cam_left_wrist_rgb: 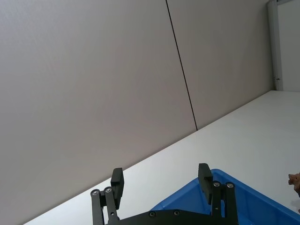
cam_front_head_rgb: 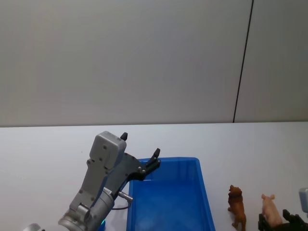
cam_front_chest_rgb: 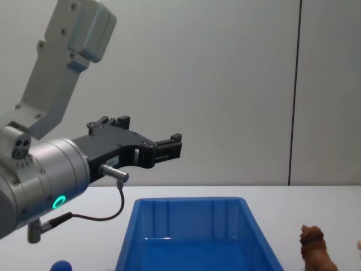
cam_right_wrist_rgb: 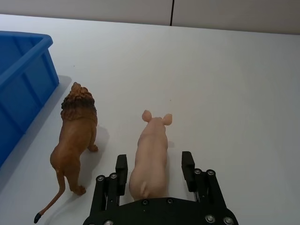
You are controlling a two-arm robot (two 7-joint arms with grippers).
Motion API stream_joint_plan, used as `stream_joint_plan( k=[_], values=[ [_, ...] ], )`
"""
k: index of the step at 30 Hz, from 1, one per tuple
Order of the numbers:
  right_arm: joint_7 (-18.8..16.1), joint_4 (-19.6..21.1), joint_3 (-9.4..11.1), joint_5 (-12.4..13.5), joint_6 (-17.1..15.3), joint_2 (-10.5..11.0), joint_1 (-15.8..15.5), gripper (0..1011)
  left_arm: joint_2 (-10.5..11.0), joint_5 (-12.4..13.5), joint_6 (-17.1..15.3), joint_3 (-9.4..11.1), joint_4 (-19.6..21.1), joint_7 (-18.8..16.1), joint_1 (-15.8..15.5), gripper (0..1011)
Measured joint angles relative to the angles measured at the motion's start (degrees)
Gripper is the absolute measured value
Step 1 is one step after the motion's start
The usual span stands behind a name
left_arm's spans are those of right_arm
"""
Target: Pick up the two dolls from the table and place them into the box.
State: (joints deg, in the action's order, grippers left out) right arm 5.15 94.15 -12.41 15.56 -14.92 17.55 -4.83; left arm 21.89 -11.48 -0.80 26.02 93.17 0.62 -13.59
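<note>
Closest to the robot, low on the right, the right end effector is down at tabletop level with its black fingers spread. They straddle the hindquarters of the pale pink pig figurine, one finger on each side. The finger on the lion's side sits just beside the pig's flank and the other stands off with a clear gap, so it is released, not clenched on the pig.

The pig stands upright on the white tabletop, facing away from the robot. Just beside it, on the robot's left, the reddish-brown lion figurine also stands upright and faces the same way, its dark-tipped tail trailing back toward the robot. The lion is between the pig and the bright blue plastic bin, apart from both.

The bin rests on the tabletop left of the two figurines, its thick rim and sloping walls facing up.

The left end effector is raised in the air above the bin's far left corner, well clear of the rim. Its fingers are spread apart and it grasps nothing.

Behind the tabletop is a plain grey wall with one dark vertical seam.
</note>
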Motion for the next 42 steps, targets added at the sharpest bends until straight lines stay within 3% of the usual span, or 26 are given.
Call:
stream_joint_plan(
  k=[12, 25, 35, 42],
  values=[
    [0.29, -0.9, 0.01, -1.34, 0.78, -0.74, 0.59, 384, 0.0, 0.0, 0.0, 0.0, 0.0, 0.0, 0.0, 1001],
    [0.08, 3.21, 0.21, -2.76, 2.11, -0.8, 0.34, 376, 0.0, 0.0, 0.0, 0.0, 0.0, 0.0, 0.0, 1002],
    [-4.28, 5.51, -0.22, -3.35, 2.9, -1.54, 1.7, 376, 0.0, 0.0, 0.0, 0.0, 0.0, 0.0, 0.0, 1001],
    [-9.19, 5.72, -1.23, -3.83, 2.94, -2.95, 3.78, 376, 0.0, 0.0, 0.0, 0.0, 0.0, 0.0, 0.0, 1002]
  ],
)
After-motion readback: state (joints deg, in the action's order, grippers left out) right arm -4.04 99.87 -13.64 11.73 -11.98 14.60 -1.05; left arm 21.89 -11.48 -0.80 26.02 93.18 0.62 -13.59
